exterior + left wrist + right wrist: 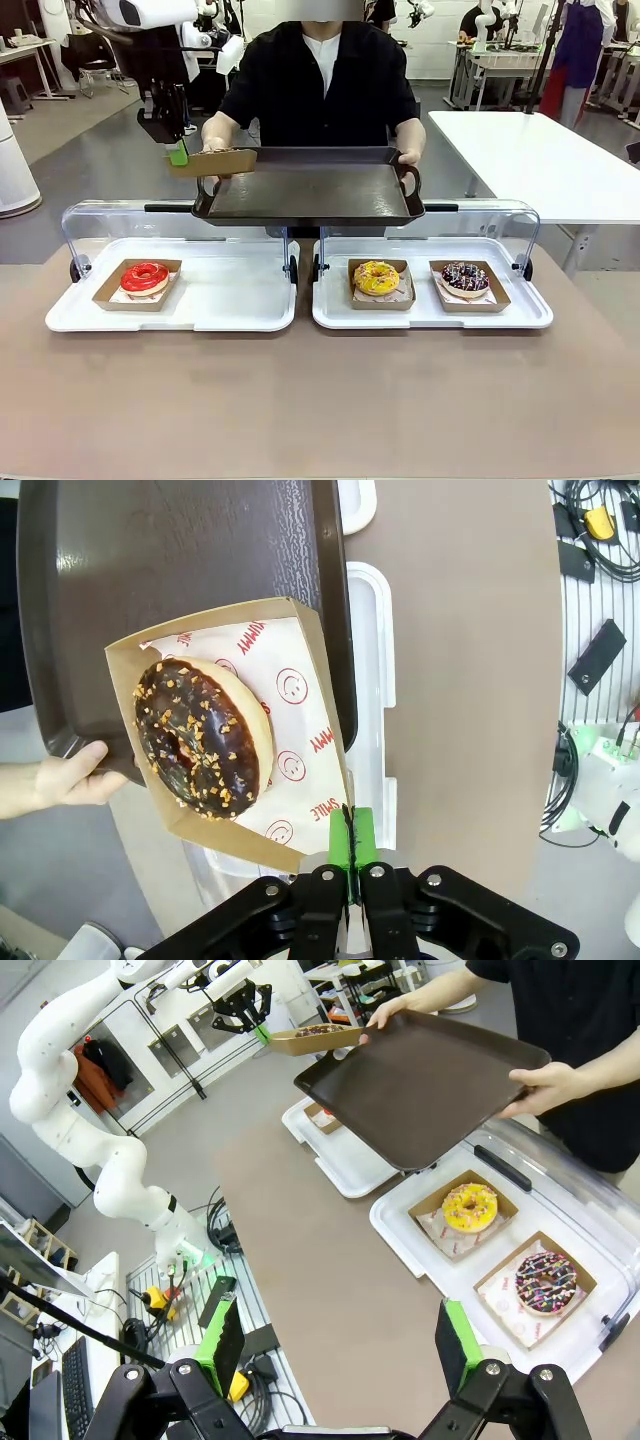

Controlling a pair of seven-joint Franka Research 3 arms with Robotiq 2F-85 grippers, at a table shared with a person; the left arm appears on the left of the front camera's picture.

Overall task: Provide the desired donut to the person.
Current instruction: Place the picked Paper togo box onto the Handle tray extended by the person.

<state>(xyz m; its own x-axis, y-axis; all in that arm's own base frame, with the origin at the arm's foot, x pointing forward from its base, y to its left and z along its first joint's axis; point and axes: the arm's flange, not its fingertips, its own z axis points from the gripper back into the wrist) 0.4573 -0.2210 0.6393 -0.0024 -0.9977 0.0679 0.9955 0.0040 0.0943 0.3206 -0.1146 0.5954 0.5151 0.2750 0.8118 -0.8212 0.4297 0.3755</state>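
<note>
My left gripper (177, 152) (350, 830) is shut on the rim of a cardboard tray (214, 161) (308, 670). In that tray lies a chocolate donut (197, 737) with orange crumbs on printed paper. The cardboard tray hangs over the left edge of a dark serving tray (310, 188) (180, 550) (425, 1080), which the person (320, 75) holds up in both hands. One hand (50, 783) grips the serving tray's corner beside the donut. My right gripper (340, 1332) is open above the table with nothing between its fingers.
Two white trays with raised clear lids lie on the brown table. The left tray (230, 300) holds a red donut (145, 276). The right tray (335, 305) holds a yellow donut (377, 277) (469, 1206) and a sprinkled chocolate donut (465, 277) (545, 1282).
</note>
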